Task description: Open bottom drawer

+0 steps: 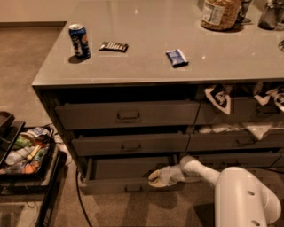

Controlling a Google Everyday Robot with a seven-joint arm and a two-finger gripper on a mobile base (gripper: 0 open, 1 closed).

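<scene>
The bottom drawer [111,185] is the lowest, slimmest dark grey front of the left stack. It stands pulled out, with its dark inside [128,167] showing and a small centre pull [133,188]. My gripper [156,177] is at the drawer's top front edge, right of centre, just above the pull. My white arm [239,195] reaches to it from the lower right.
Above are two taller grey drawers [128,115], both slightly out. The right stack shows snack bags [219,98]. On the counter top [230,57] stand a blue can [80,41], two wrapped bars [113,46] and a jar [220,13]. A black cart with items [24,150] stands left. A cable [79,197] runs on the floor.
</scene>
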